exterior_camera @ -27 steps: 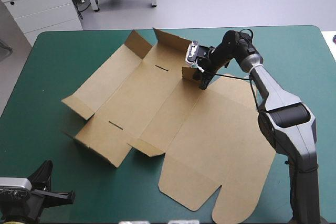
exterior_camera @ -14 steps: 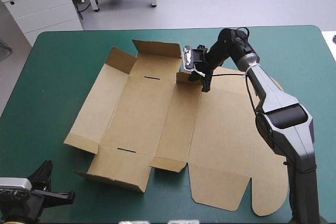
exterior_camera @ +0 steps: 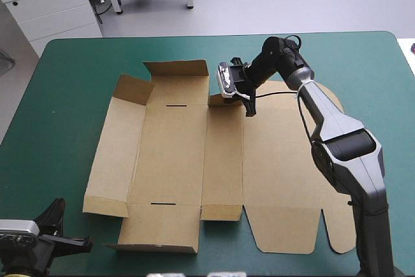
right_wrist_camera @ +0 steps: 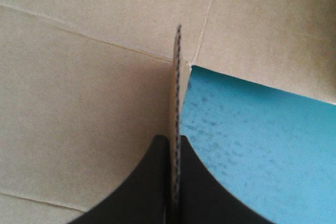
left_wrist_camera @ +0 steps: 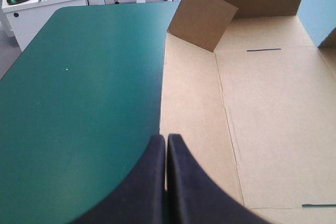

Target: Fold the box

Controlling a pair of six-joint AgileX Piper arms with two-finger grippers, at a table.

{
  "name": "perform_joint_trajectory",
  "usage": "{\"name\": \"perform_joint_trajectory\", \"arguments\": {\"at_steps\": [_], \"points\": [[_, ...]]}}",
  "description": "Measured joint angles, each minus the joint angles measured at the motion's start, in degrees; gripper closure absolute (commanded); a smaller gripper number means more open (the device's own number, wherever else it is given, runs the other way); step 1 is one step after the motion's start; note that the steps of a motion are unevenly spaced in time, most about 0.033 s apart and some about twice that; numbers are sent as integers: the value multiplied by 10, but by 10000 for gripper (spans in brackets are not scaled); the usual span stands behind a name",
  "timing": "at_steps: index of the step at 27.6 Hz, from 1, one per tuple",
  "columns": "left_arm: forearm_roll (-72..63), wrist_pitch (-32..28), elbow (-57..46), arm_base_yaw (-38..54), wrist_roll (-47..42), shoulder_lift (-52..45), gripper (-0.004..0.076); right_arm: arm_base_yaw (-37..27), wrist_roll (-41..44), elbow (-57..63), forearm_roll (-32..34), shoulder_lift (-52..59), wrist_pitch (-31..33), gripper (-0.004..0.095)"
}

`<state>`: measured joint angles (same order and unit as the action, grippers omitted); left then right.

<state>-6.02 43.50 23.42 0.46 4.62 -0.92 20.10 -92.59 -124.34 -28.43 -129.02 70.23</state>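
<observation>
Box (exterior_camera: 188, 160) lies mostly flat on the table (exterior_camera: 78, 82). Right gripper (right_wrist_camera: 174, 145) pinches its small far flap (right_wrist_camera: 177, 77). Left gripper (left_wrist_camera: 166, 140) is closed and empty. A hard pull could tear the flap or let it slip.

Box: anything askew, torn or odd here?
Nothing stands out. The box lies flat, square to the table, no tears visible; far flaps stand up, and the right hand pinches one small flap.
</observation>
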Motion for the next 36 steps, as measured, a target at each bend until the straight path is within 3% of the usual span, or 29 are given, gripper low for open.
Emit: {"name": "perform_joint_trajectory", "arguments": {"at_steps": [5, 8, 12, 14, 16, 20, 24, 26, 28, 29, 30, 31, 36], "points": [[0, 0, 0, 0, 0, 0, 734, 0, -3, 0, -10, 0, -4, 834], [0, 0, 0, 0, 0, 0, 734, 0, -5, 0, -17, 0, -6, 671], [0, 0, 0, 0, 0, 0, 734, 0, 15, 0, -24, 0, -6, 368], [0, 0, 0, 0, 0, 0, 734, 0, 37, -1, -24, 0, -6, 265], [0, 0, 0, 0, 0, 0, 734, 0, 57, -3, -24, 0, -6, 228], [0, 0, 0, 0, 0, 0, 734, 0, 119, -30, -24, 0, 1, 234], [0, 0, 0, 0, 0, 0, 734, 0, 245, -90, -11, 0, 6, 237], [0, 0, 0, 0, 0, 0, 734, 0, 384, -137, 27, 0, 8, 342], [0, 0, 0, 0, 0, 0, 734, 0, 466, -163, 64, 0, 8, 511], [0, 0, 0, 0, 0, 0, 734, 0, 510, -172, 87, 0, 9, 619], [0, 0, 0, 0, 0, 0, 734, 0, 546, -177, 106, 0, 10, 864], [0, 0, 0, 0, 0, 0, 734, 0, 637, -183, 156, 0, 11, 928], [0, 0, 0, 0, 0, 0, 734, -6, 822, -183, 231, 1, 11, 909]]}}
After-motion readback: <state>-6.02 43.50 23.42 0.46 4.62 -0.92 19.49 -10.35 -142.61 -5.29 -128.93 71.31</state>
